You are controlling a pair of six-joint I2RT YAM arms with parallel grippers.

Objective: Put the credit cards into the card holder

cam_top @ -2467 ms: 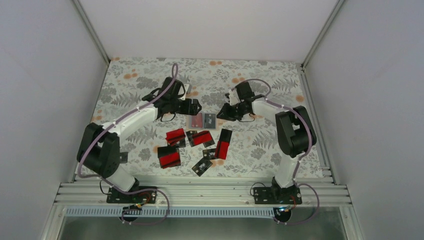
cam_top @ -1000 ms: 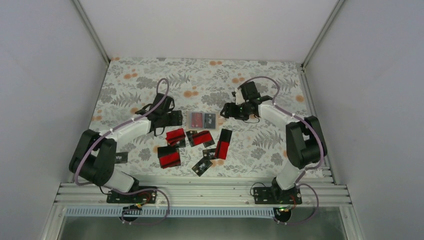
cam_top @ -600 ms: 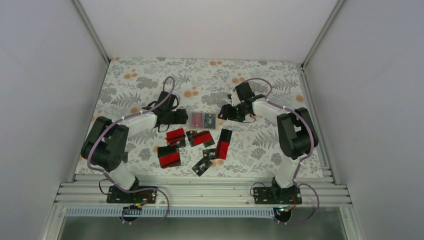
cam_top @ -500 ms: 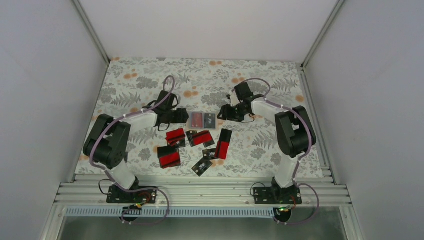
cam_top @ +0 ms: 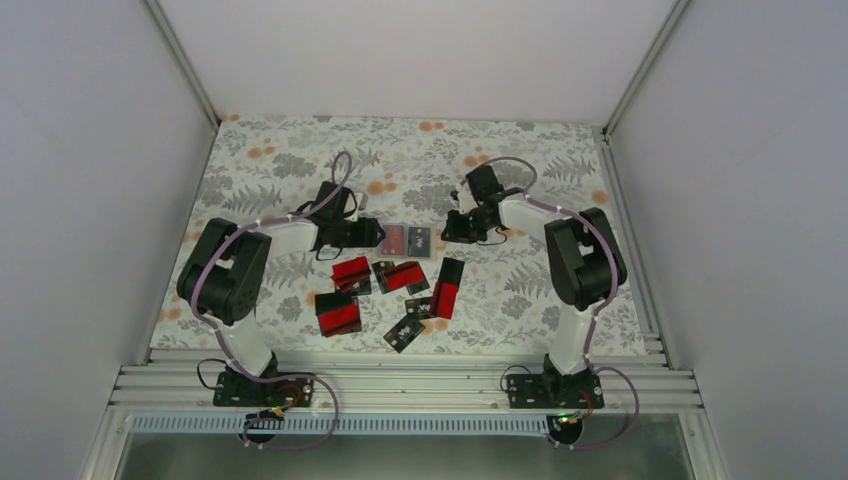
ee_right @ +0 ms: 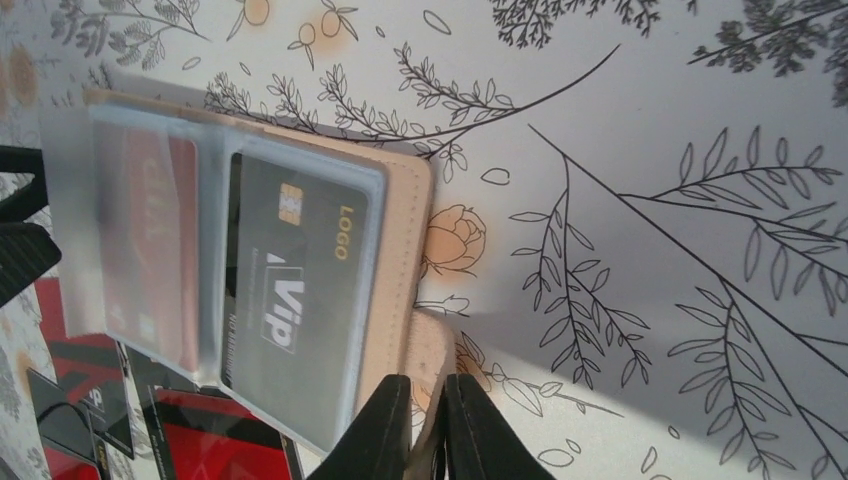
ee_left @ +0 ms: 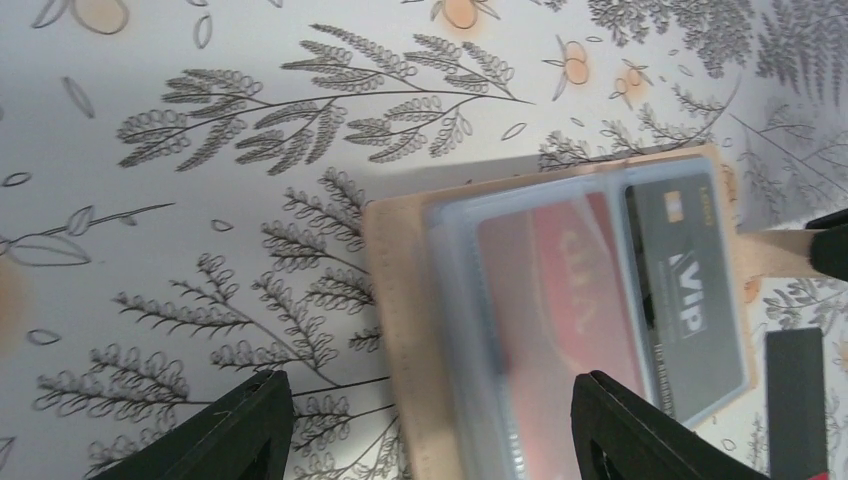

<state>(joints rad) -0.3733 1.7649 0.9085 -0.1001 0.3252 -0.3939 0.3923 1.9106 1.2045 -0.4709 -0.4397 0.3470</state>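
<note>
While the small flat tan-beige folding card holder [cam_top: 405, 240] lies open on the floral-printed white bench [cam_top: 280, 170], midway between the two arms, the right jaws are pinching its tan strap tab [ee_right: 432, 352] from the right side. Their two black fingers [ee_right: 372, 432] are pressed close, with only the tab between them. Inside the holder's clear sleeves sit a red card [ee_right: 150, 240] and, next to it on the side toward the tab, a black card [ee_right: 290, 290] printed "VIP" and "LOGO". The left jaws are spread wide at the holder's opposite side. One black finger [ee_left: 235, 425] is over bare bench and the other finger [ee_left: 640, 435] is in front of the holder, so that the holder's outer edge [ee_left: 385, 300] lies between them. Whether either finger touches the holder cannot be told. The remaining thin, rectangular red-and-black credit cards [cam_top: 400, 275] lie loose on the bench, just nearer the arm bases than the holder. They are scattered in a small cluster, and some of them overlap.
</note>
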